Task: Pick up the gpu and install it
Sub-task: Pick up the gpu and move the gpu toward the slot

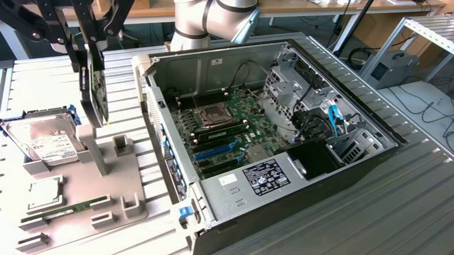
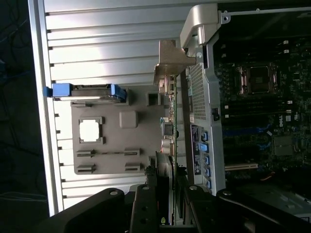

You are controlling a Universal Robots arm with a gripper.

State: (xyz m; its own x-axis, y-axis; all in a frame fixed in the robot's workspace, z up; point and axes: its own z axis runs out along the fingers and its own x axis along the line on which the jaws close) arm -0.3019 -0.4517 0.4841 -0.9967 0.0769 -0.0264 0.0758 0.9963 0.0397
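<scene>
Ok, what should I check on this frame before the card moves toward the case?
1. gpu clamped between the jaws: ok.
2. gpu hanging upright: ok.
3. gpu's lower edge clear of the grey fixture: ok.
4. Computer case open, motherboard exposed: ok.
5. Blue expansion slots unoccupied: ok.
6. gpu above the slots: not ok; it is over the fixture, to the exterior view's left of the case.
</scene>
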